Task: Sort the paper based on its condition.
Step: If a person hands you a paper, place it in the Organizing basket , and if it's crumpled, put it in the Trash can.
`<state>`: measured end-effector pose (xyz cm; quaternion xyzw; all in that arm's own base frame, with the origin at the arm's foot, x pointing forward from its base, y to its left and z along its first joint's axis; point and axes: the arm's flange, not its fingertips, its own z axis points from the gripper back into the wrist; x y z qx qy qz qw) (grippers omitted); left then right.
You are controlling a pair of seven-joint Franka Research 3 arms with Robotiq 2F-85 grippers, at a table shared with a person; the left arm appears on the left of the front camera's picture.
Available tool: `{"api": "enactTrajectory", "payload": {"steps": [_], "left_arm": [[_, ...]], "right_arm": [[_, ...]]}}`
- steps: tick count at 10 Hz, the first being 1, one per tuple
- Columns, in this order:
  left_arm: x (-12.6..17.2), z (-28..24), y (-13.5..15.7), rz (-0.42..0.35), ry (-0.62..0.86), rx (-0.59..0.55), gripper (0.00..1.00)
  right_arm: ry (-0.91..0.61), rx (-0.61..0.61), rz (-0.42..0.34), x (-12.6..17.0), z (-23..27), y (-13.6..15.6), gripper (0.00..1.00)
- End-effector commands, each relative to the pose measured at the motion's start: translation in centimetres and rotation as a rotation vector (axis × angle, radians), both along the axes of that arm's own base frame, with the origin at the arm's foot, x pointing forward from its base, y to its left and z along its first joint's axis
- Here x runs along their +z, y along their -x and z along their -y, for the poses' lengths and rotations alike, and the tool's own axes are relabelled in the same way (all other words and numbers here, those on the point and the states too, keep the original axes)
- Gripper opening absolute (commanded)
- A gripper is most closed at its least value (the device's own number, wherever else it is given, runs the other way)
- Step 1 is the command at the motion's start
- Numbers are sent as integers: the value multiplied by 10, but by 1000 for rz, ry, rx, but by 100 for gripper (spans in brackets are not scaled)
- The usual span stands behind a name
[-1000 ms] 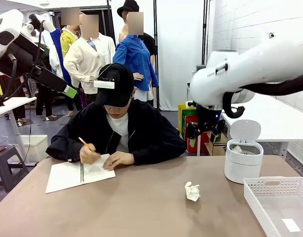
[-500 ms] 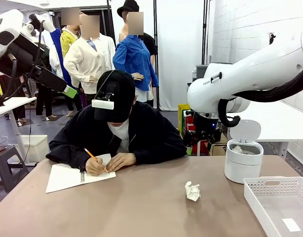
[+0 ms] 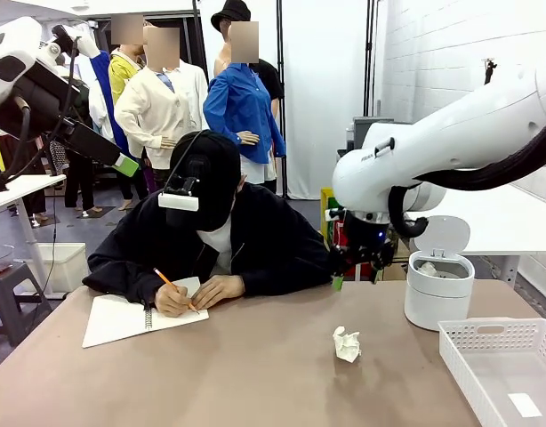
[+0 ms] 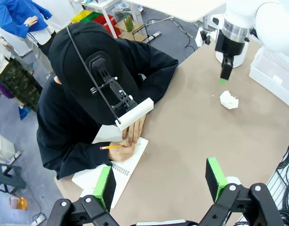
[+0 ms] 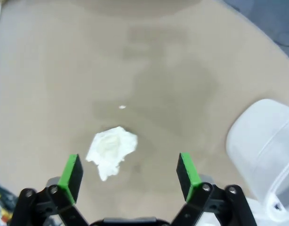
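Brown table (image 3: 255, 374): crumpled paper (image 3: 346, 344) between notebook (image 3: 122, 318) and bin (image 3: 437, 289); tray (image 3: 504, 365) beside bin.

On matte brown worktop (image 3: 255, 374): open white spiral notebook (image 3: 122, 318) left, crumpled white paper wad (image 3: 347, 344) centre, round white lidded bin (image 3: 437, 307) and white perforated plastic basket (image 3: 500, 331) right.

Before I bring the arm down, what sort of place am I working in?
Likely a robot lab or data-collection room: a person writes in a notebook at the shared brown table, while an open white bin and a white tray stand ready for sorting the crumpled paper.
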<state>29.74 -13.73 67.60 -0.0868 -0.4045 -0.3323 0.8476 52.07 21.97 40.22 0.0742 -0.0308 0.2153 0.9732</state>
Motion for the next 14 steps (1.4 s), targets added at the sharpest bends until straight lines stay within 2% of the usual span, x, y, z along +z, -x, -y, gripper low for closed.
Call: {"api": "enactTrajectory", "payload": {"steps": [1,4,9,11,14], "left_arm": [[0,-1,0,2,6,-1,100],[0,-1,0,2,6,-1,100],[0,-1,0,2,6,-1,100],[0,-1,0,2,6,-1,100],[0,-1,0,2,6,-1,100]], "right_arm": [[-14,40,-43,-18,-11,20,100],[60,69,-45,-47,-18,36,100],[73,94,-116,-86,-16,29,100],[85,99,-116,-94,-18,26,100],[137,113,-67,-101,-23,24,100]]}}
